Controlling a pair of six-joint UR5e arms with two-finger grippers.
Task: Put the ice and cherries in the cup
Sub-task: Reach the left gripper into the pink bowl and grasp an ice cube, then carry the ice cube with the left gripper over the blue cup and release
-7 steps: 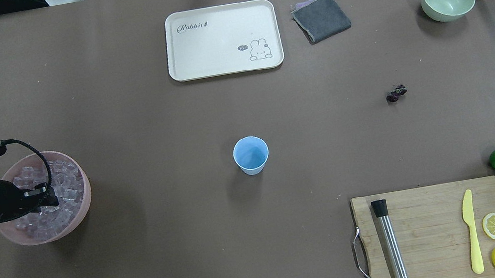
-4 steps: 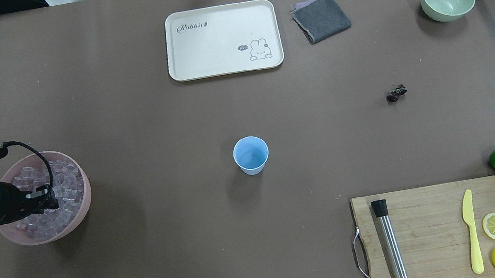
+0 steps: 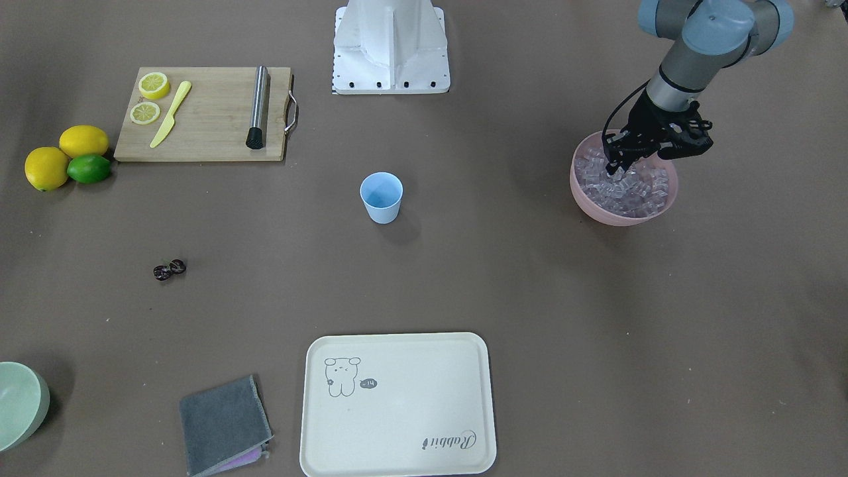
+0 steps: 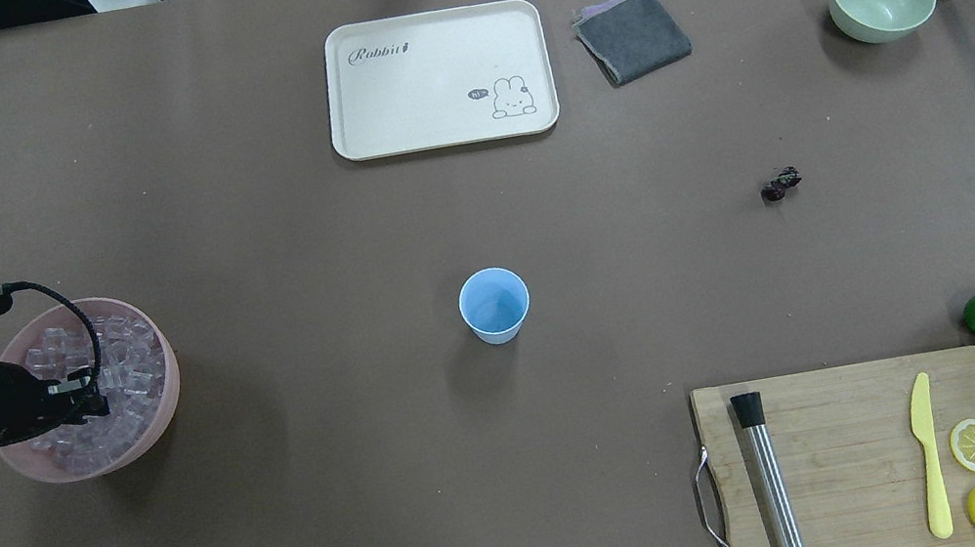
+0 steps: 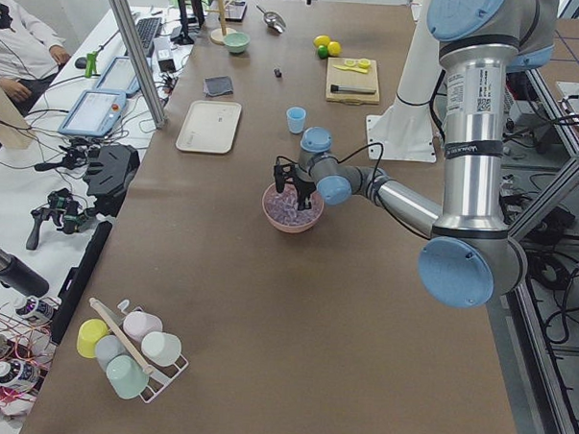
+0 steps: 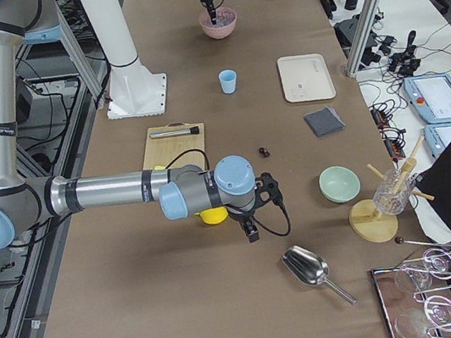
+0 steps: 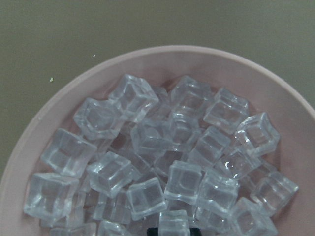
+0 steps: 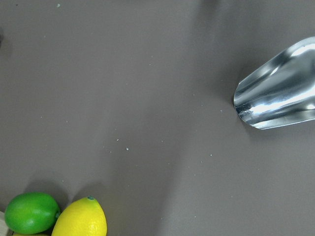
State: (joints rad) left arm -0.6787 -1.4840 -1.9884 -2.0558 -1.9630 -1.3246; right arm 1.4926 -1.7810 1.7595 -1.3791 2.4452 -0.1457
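Ice (image 3: 639,192) in pink bowl (image 3: 596,213); left gripper (image 3: 617,171) dipped among it, likely to pick a cube; finger spread: about a quarter open, most likely on a cube.

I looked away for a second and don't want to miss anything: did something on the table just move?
Only slightly. The left gripper crept a little back toward the robot's side, its tips down among the ice in the pink bowl. It has most likely gripped a cube. The cup and the cherries stayed where they were.
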